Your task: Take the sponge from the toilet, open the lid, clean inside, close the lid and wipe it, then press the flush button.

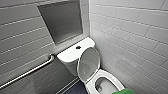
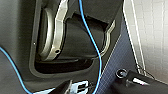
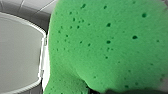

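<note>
Enclosing walls (image 1: 130, 30): glossy brick-laid tiles, grey on the left and paler on the right, meeting in a corner behind the tank.
Floor (image 1: 75, 88): dark, showing as a small patch at the foot of the bowl.
Recess (image 1: 61, 21): a flat grey panel set into the left wall above the tank.
Toilet (image 1: 72, 56): white and shiny, wedged into the corner.
Lid (image 1: 88, 62): raised, leaning back against the tank, so the bowl is open.
Grab bar (image 1: 30, 71): silvery, running slantwise along the left wall.
Sponge (image 3: 107, 42): bright green and pitted, hanging over the near rim of the bowl, across the opening from the lid.
Flush button (image 1: 78, 47): dark, in the middle of the tank top, untouched.
Right gripper: apparently clamped on the sponge, which sits right against its camera.
Left gripper (image 2: 76, 87): near the robot's dark body and a blue cable; spread fully open.
</note>
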